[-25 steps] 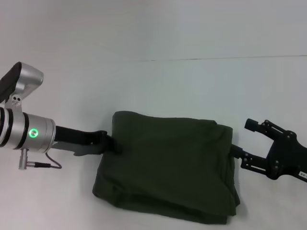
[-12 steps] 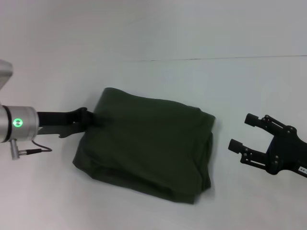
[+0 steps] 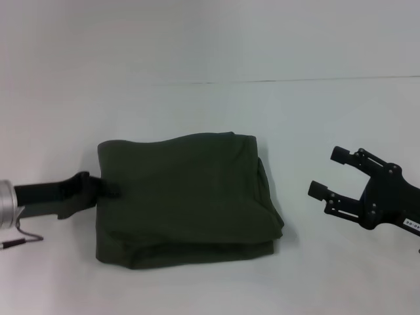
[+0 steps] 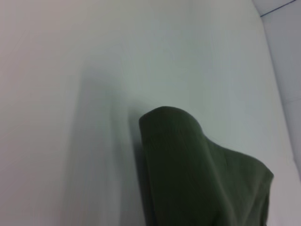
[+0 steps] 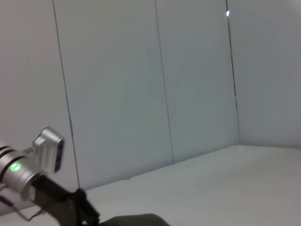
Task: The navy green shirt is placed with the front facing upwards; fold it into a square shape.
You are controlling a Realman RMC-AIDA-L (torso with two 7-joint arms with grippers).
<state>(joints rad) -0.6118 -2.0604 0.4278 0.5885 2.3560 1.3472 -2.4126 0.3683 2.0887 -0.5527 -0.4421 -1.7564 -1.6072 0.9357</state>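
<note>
Two arms over a pale worktop point(image 3: 197, 52), one to each side of a folded garment.

Far left, low in the head view: left arm reaching in from the edge, silver wrist segment barely showing, thin cable looping beneath. Left gripper point(image 3: 108, 188) clenched on the shirt's left edge, about halfway along that side, dark fingers point(image 3: 85, 186) pinching the cloth flat against the worktop. Seen also in the right wrist view: same gripper point(image 5: 89, 214) with a green light on the silver wrist behind it.

Centre: shirt point(image 3: 184, 197), dark olive-green, folded into a roughly square bundle lying flat on the worktop. Several layers stacked, edges showing along the near side and the right side. Top face plain, no lettering or collar visible. Far edge slightly wavy; near right corner bulging a little outward. Left wrist view: a rounded fold of the shirt point(image 4: 197, 174) rising from the pale surface, soft shadow beside it.

Right: right gripper point(image 3: 328, 174), black, released and holding nothing, jaws spread wide and pointing toward the shirt's right edge. Near the cloth but clearly apart from it, a strip of bare worktop between.
</note>
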